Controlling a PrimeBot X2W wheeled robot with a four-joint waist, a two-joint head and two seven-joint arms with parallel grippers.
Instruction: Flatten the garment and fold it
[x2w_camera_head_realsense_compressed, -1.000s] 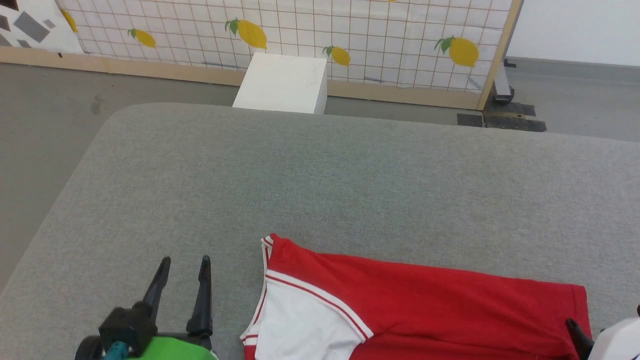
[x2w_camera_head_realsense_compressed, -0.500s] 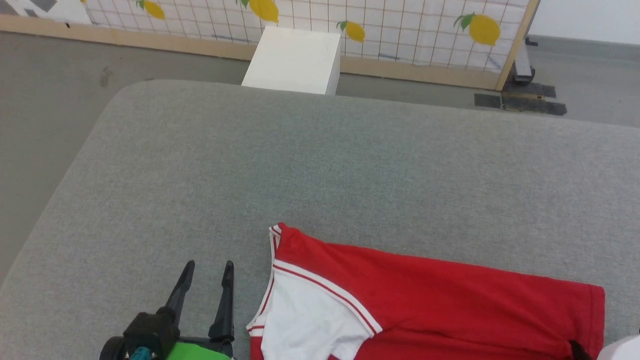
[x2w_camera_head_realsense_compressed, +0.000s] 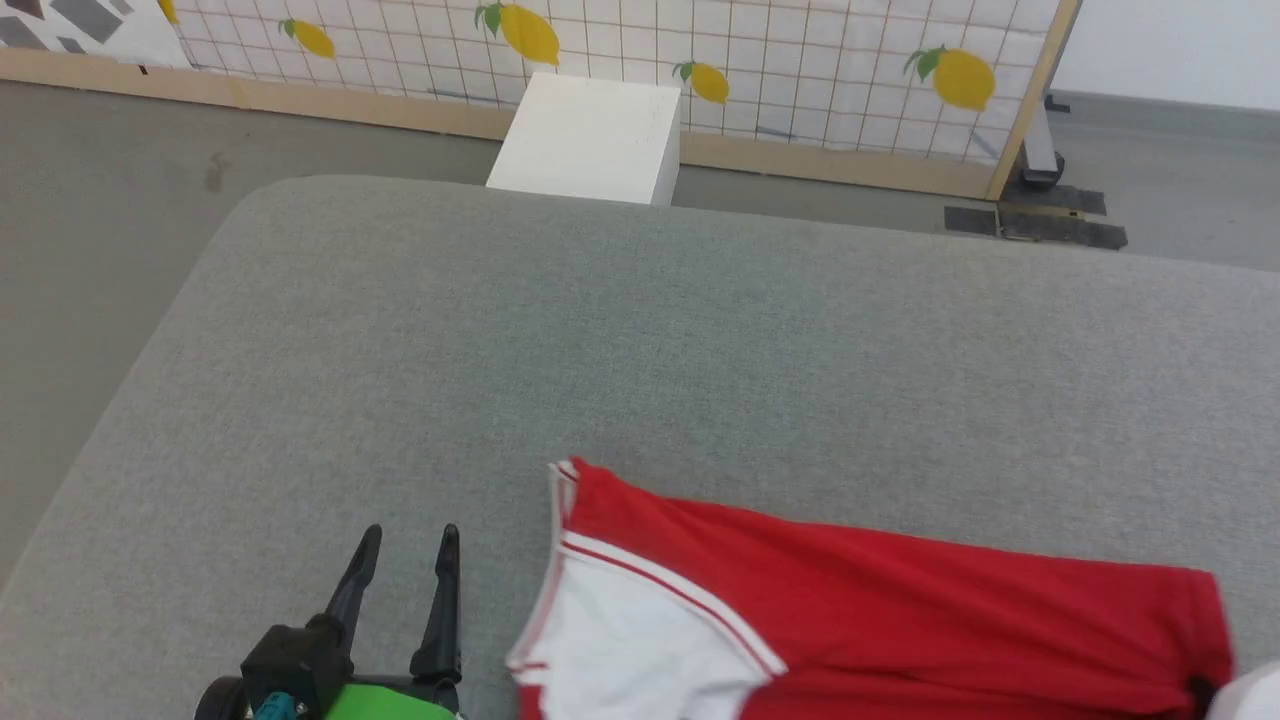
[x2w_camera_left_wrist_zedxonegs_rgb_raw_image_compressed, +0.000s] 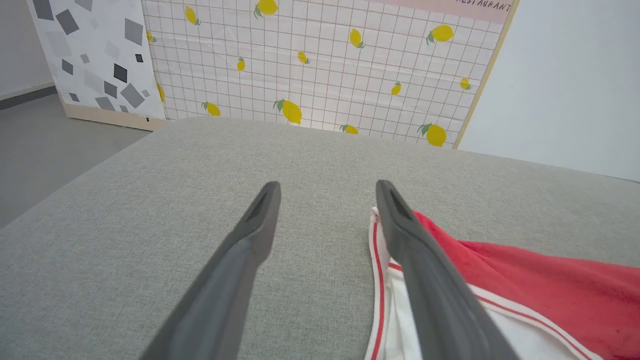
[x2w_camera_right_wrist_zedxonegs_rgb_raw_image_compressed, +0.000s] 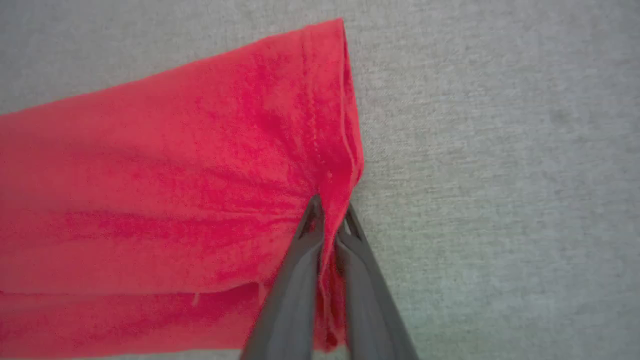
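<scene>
R gripper (x2w_camera_right_wrist_zedxonegs_rgb_raw_image_compressed: 331, 207) pinches hem of red, white-sleeved fabric garment (x2w_camera_head_realsense_compressed: 880, 610); L gripper (x2w_camera_head_realsense_compressed: 410, 535) gapes empty just beside it, grey upholstered pad (x2w_camera_head_realsense_compressed: 600, 330) beneath, white box (x2w_camera_head_realsense_compressed: 590, 140) well beyond.

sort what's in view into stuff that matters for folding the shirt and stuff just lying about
In the job:
garment, lying on the grey cushioned surface
right end effector, shut on its red hem
left end effector, open beside the white sleeve

Just lying about:
white box
lemon-print panel
dark floor patches
</scene>
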